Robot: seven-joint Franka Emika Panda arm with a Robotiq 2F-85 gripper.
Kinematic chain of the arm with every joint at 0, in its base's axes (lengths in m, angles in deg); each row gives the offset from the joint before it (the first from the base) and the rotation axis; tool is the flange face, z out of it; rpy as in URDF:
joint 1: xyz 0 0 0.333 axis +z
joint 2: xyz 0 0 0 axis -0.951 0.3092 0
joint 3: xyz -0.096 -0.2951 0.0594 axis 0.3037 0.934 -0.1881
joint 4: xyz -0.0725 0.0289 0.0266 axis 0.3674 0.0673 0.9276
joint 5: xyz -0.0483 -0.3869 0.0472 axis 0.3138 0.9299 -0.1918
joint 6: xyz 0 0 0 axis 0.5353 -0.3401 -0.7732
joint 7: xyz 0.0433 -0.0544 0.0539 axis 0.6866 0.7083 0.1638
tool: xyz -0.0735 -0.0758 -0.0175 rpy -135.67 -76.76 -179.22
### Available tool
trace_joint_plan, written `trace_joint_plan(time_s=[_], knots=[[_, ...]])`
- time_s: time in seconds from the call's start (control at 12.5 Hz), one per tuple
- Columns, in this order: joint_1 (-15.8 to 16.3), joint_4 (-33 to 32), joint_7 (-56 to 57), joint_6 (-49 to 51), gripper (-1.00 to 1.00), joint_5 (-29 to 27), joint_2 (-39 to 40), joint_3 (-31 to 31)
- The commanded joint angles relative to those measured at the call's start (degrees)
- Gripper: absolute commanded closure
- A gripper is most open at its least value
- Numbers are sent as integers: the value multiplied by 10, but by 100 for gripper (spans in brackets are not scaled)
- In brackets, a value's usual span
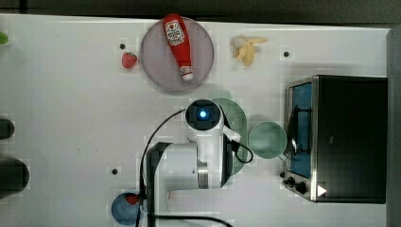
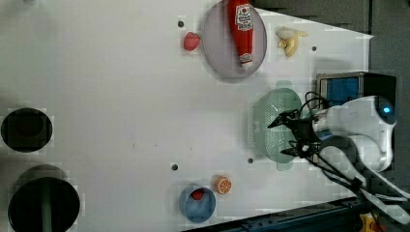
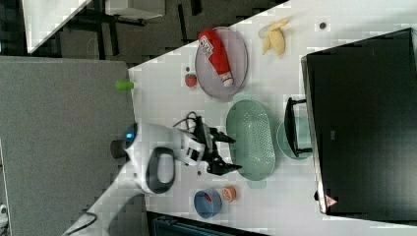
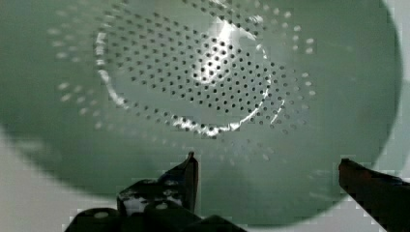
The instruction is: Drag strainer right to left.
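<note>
The strainer (image 1: 238, 124) is a pale mint-green oblong colander lying flat on the white table, partly covered by my arm (image 1: 204, 137) in the top view. It shows whole in the right view (image 3: 251, 140). My gripper (image 2: 280, 137) hangs over the strainer's side, open, with nothing between its black fingers. The right view shows the gripper (image 3: 232, 155) at the strainer's left rim. In the wrist view the perforated inside of the strainer (image 4: 193, 82) lies just beyond the spread gripper (image 4: 268, 162).
A round green cup (image 1: 267, 139) sits between the strainer and a black toaster oven (image 1: 350, 137). A grey plate (image 1: 156, 66) carries a ketchup bottle (image 1: 178, 45), with a strawberry (image 1: 128, 60) and a banana (image 1: 247, 47) nearby. A blue bowl (image 2: 197, 204) and an orange slice (image 2: 223, 184) lie near the arm's base.
</note>
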Motion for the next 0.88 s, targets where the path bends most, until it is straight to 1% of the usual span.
trace_joint_plan(time_s=[0.08, 0.16, 0.48, 0.72, 0.88], knots=[[-11, 11, -139, -88, -100, -8, -20, 2], [-10, 7, -157, -103, -100, -8, 0, 2], [-4, -4, -157, -184, -100, -8, 71, -9], [5, -12, -167, -205, -100, -12, 94, -17], [11, -15, -204, -205, -100, -14, 96, -21]])
